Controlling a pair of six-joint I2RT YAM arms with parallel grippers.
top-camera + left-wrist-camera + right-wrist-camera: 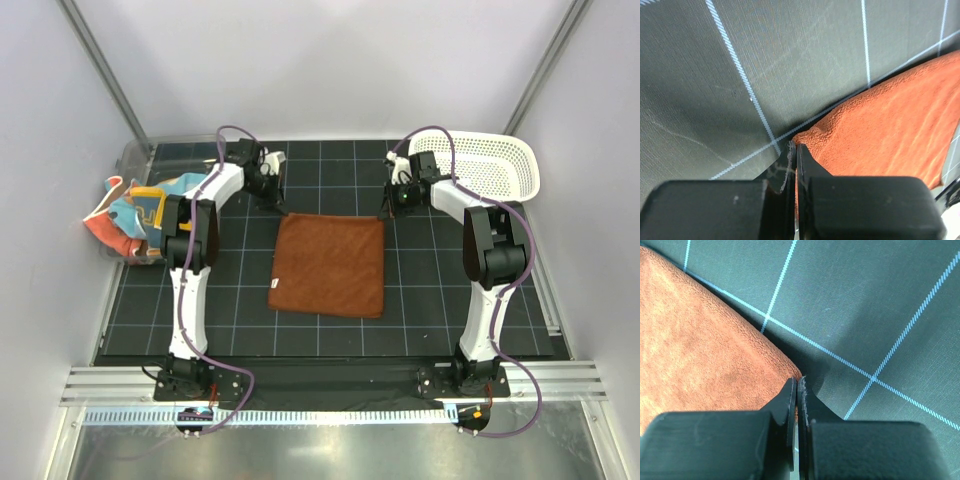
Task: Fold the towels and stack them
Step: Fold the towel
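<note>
A rust-brown towel, soft short-piled terry and roughly square, lies flat on the black gridded mat, its weave fine and crossed by pale lines. The left gripper is closed on the towel's far left corner, which puckers at the fingertips. The right gripper is pinched shut on its far right corner. Left of the towel, towels lie crumpled in a clear plastic bin. A white lattice basket sits beyond the towel's right side.
</note>
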